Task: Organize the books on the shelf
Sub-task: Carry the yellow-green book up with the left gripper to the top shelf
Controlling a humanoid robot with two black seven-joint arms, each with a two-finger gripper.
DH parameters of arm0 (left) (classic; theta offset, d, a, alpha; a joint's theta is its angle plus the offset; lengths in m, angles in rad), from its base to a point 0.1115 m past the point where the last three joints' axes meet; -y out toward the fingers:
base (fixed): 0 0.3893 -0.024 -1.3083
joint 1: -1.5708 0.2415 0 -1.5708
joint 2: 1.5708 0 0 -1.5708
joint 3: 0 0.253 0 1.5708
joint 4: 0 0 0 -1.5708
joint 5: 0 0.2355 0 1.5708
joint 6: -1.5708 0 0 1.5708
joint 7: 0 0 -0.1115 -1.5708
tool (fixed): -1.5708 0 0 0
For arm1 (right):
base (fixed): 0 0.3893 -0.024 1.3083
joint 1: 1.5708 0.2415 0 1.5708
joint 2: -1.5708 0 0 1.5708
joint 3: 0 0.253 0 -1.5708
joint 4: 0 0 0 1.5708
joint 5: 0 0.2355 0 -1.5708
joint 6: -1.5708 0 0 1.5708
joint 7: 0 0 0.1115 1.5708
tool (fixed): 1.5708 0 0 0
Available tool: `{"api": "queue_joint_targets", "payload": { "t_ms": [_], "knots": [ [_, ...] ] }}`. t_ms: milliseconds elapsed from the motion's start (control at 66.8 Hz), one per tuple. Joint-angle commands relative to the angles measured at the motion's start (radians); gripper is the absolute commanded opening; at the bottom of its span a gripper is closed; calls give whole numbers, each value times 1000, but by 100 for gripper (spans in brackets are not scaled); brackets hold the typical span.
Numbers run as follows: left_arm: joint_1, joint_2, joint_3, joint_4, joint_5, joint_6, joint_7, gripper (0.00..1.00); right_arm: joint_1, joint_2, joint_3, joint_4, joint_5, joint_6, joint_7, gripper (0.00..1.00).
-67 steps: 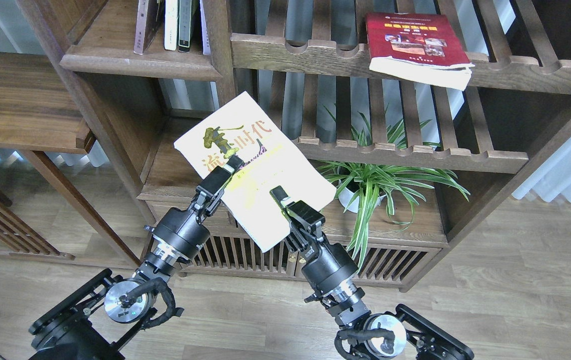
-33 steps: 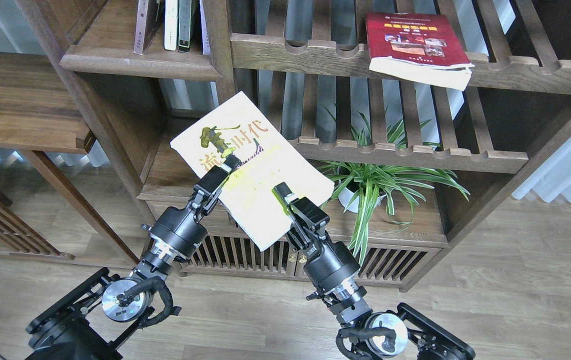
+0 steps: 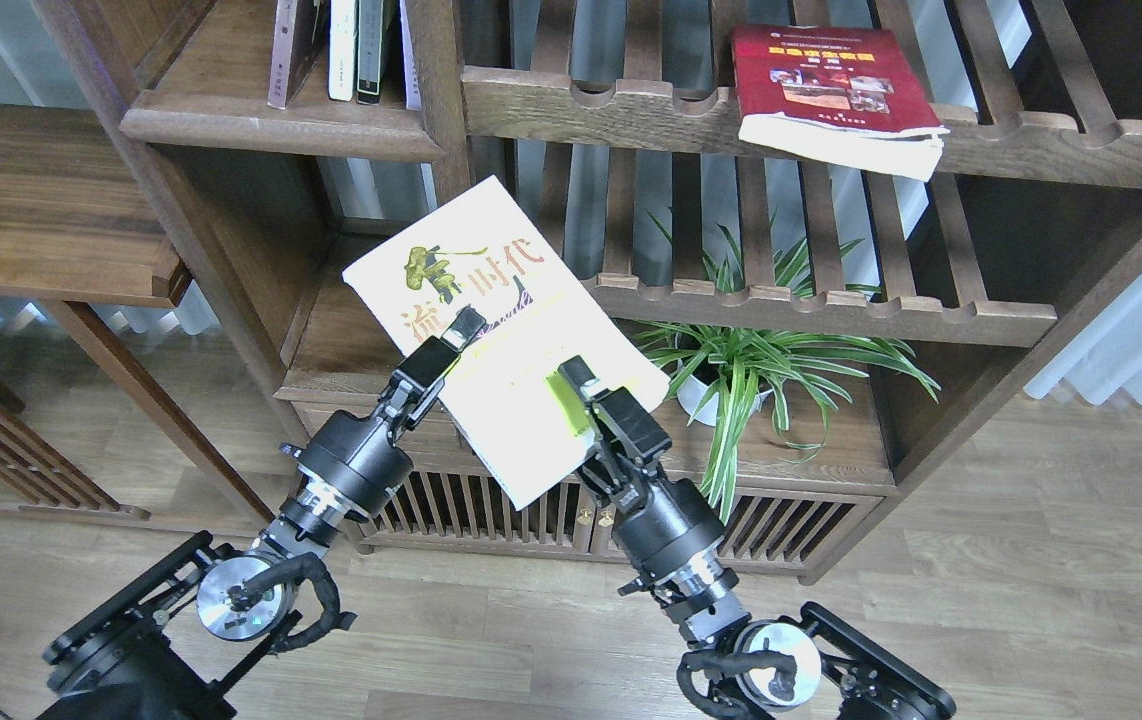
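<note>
White book between both claws

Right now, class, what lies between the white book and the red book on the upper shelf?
In the head view, only slatted shelf rails and gaps lie between the white book and the red book.

Black jointed arms, silver discs near bases, looped black cables, ribbed metal wrist collars.
</note>
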Motion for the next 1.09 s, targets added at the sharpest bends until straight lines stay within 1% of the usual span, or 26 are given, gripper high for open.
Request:
{"api": "queue_joint_targets", "payload": {
  "t_ms": [0,255,359,449,494,599,674,749,839,853,1078],
  "knots": [
    [-11,28,-12,-19,5,0,0,8,-2,-30,10,-4,2,0,4,76],
    [-94,163,-68,-42,5,0,3,9,-25,-53,37,-26,4,0,5,78],
    [-126,231,-68,-86,5,0,3,9,-56,-53,37,-47,2,0,5,78],
    [-130,275,-69,-128,5,0,4,9,-59,-53,37,-75,1,0,5,78],
    [-130,316,-72,-152,5,0,4,9,-58,-52,37,-93,1,0,5,78],
    [-130,395,-94,-152,5,0,4,8,-55,-47,34,-103,-1,0,4,78],
    [-130,447,-135,-152,5,0,4,7,-53,-44,27,-103,-1,0,4,78],
    [-132,467,-187,-152,5,0,4,6,-53,-44,27,-104,-1,0,4,78],
    [-138,475,-273,-152,5,0,4,5,-53,-44,26,-106,-1,0,4,78],
    [-141,481,-311,-154,5,0,4,5,-52,-44,26,-109,-1,0,4,78],
    [-146,593,-430,-152,5,0,3,5,-48,-49,27,-110,-1,0,4,78]
  ]
}}
